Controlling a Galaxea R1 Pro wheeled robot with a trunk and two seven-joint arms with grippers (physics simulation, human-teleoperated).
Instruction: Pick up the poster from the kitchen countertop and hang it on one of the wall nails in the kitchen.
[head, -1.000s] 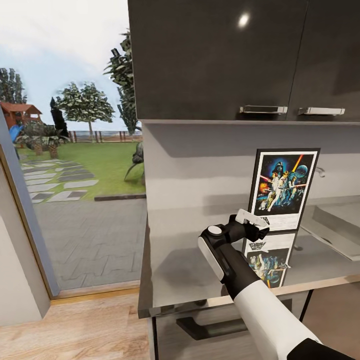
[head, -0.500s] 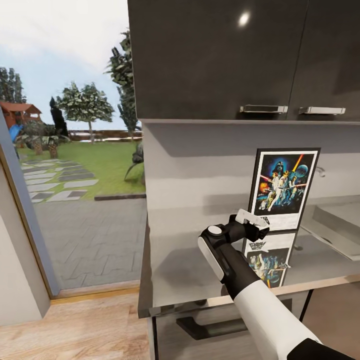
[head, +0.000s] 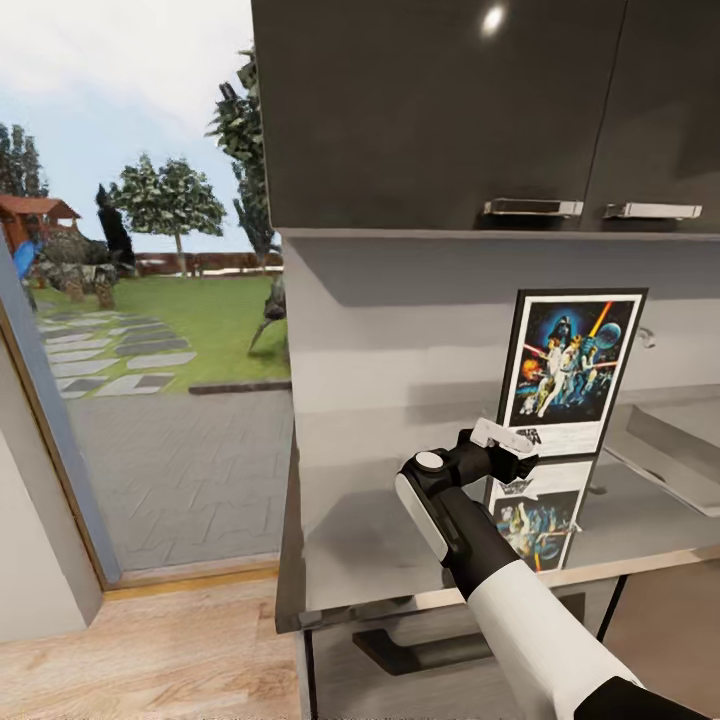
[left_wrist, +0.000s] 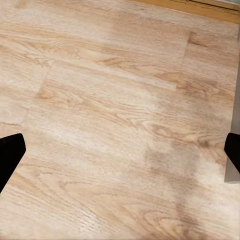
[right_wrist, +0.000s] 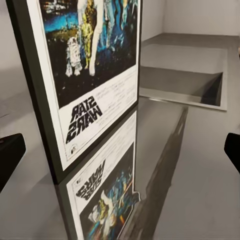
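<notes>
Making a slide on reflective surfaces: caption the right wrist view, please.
Framed poster standing upright on the glossy kitchen countertop, mirrored below, sink behind.

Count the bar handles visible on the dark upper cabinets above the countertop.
2: the left handle and the right handle, side by side along the cabinets' lower edge; more may lie beyond the frame.

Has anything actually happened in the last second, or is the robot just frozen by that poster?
Little: the whole head view shifted slightly, so the camera moved, not the things. The right gripper stays open at the poster's lower left corner without grasping it. The poster still stands upright on the countertop.
</notes>
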